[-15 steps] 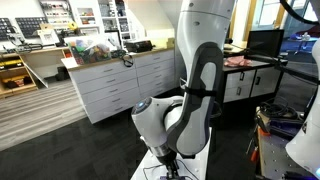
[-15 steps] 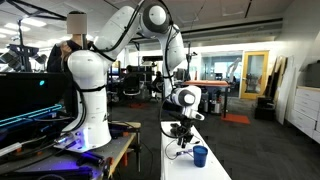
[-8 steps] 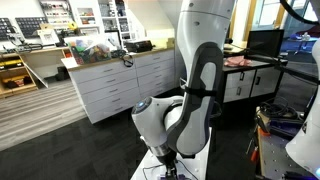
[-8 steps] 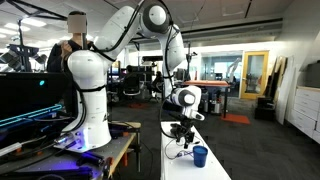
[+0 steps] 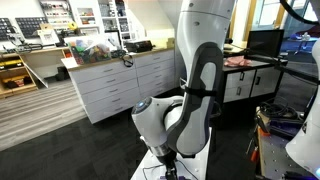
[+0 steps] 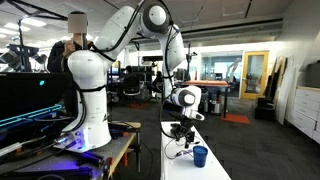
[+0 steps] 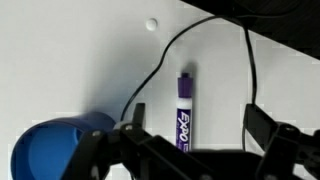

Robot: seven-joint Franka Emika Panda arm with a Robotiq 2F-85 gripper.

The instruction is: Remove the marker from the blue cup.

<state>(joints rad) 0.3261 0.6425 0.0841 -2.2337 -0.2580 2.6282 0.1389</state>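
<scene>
In the wrist view the marker (image 7: pixel 184 112), with a purple label and dark cap, lies flat on the white table (image 7: pixel 70 60). It lies outside the blue cup (image 7: pixel 48 146), which stands at the lower left. My gripper (image 7: pixel 195 130) is open above the marker, one black finger (image 7: pixel 131 122) on each side and neither touching it. In an exterior view the gripper (image 6: pixel 181 137) hangs low over the table (image 6: pixel 212 140) beside the blue cup (image 6: pixel 200 156). The marker is small but can be made out there.
Thin black cables (image 7: pixel 150 78) curve across the table near the marker and cup. The base of my own white robot arm (image 6: pixel 90 80) stands on a neighbouring bench. White cabinets (image 5: pixel 110 85) line the back of the room.
The arm holds its place in both exterior views. The jaws have spread wider over the last second.
</scene>
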